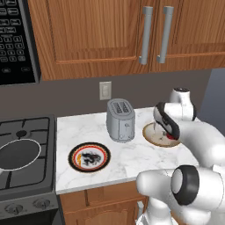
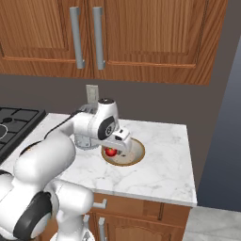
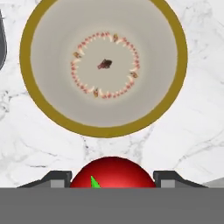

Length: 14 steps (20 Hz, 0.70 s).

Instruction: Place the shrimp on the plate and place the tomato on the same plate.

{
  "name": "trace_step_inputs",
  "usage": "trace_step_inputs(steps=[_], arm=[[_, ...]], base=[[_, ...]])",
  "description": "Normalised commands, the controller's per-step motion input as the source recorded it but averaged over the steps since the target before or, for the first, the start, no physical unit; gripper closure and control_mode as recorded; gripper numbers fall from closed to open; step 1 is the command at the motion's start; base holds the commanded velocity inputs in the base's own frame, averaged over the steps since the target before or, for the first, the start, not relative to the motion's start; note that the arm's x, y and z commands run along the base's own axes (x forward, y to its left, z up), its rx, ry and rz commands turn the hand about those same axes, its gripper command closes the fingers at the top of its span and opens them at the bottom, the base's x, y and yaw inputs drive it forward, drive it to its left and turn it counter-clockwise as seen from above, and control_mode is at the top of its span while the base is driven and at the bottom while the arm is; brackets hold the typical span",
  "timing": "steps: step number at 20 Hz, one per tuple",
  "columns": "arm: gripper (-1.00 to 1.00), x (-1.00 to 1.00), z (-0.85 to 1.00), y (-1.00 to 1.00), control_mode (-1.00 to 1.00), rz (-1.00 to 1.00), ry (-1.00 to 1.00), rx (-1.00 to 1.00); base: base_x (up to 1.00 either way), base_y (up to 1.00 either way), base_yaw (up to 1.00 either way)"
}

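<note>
Tomato [image 3: 113, 171], red with a green stem, sits pinched between the two dark fingertips of the gripper [image 3: 113, 180], which press on it from either side. In the right base view the tomato [image 2: 110, 151] hangs under the gripper [image 2: 114, 147], just above the left part of a gold-rimmed dish [image 2: 137, 155].

From left to right in the left base view, a black microwave [image 1: 15, 39] hangs high in the corner. Below it a dark, white-rimmed frying pan [image 1: 17, 154] rests on the stove [image 1: 40, 125]. Next comes the marble counter [image 1: 132, 154]. The plate [image 1: 89, 157], with a black rim, a red-orange ring inside it and a dark pattern on its white centre, lies flat near the counter's front edge. Behind it and to the right stands a silver toaster [image 1: 120, 119], under a wall outlet [image 1: 105, 90]. Further right lies the gold-rimmed dish [image 1: 150, 136], partly hidden by the white arm [image 1: 193, 136]. Plate and tomato are well apart, with the toaster between them.

In the hand view, the dish [image 3: 105, 132] shows a grey centre ringed with small red and white marks.
</note>
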Motion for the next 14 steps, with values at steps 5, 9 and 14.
trace_step_inputs(steps=[5,9,14], arm=[[1.00,-0.78,0.24,0.51,-1.00,0.00,-0.01,0.00],[1.00,-0.59,0.09,0.89,-1.00,0.00,-0.05,-0.02],[1.00,-0.14,0.00,1.00,-1.00,0.02,-0.05,-0.01]], base=[[0.00,0.00,0.00],[0.00,0.00,0.00],[0.00,0.00,0.00]])
